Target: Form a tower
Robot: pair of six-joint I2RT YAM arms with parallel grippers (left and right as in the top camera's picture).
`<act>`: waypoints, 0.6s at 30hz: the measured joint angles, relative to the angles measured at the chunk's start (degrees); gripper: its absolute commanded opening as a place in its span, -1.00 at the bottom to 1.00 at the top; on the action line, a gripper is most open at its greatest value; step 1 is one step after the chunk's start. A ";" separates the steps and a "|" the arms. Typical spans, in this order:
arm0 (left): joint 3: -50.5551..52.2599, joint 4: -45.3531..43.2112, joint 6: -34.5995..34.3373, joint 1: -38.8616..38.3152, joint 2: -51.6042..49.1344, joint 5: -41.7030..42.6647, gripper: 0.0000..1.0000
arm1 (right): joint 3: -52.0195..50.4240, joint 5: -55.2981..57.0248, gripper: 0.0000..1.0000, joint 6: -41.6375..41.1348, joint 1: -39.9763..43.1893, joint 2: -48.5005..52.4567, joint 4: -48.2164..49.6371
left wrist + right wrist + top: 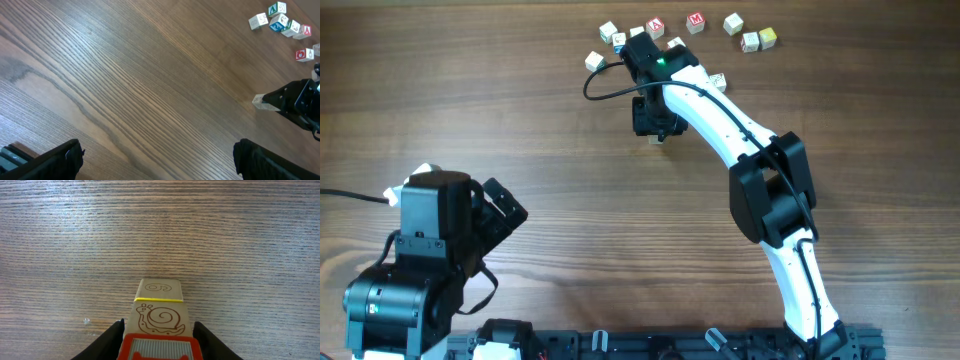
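The tower (159, 311) is a one-cube-wide stack. A pale cube with a swirl mark lies lowest in the right wrist view, a snail cube sits on it, and a red-framed cube (159, 349) tops it. My right gripper (159, 322) straddles the stack from above, and a thin strip of table shows between each finger and the snail cube. In the overhead view the right gripper (655, 118) covers most of the tower (657, 139). My left gripper (505, 210) hangs at the near left, wide open over bare wood (157, 150), far from the tower (260, 101).
Several loose letter cubes (695, 20) lie scattered along the far edge behind the right arm, and they also show in the left wrist view (280, 20). A black cable (605, 95) loops left of the right wrist.
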State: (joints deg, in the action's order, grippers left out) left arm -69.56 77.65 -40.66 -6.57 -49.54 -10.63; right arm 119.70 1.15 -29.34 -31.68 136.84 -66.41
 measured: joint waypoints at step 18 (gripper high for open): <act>0.00 0.00 0.00 0.00 0.00 0.00 1.00 | 0.00 0.04 0.99 -0.39 0.00 0.00 0.44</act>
State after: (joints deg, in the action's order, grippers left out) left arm -69.56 77.65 -40.66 -6.57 -49.54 -10.63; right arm 119.70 1.19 -29.74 -31.68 136.84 -65.98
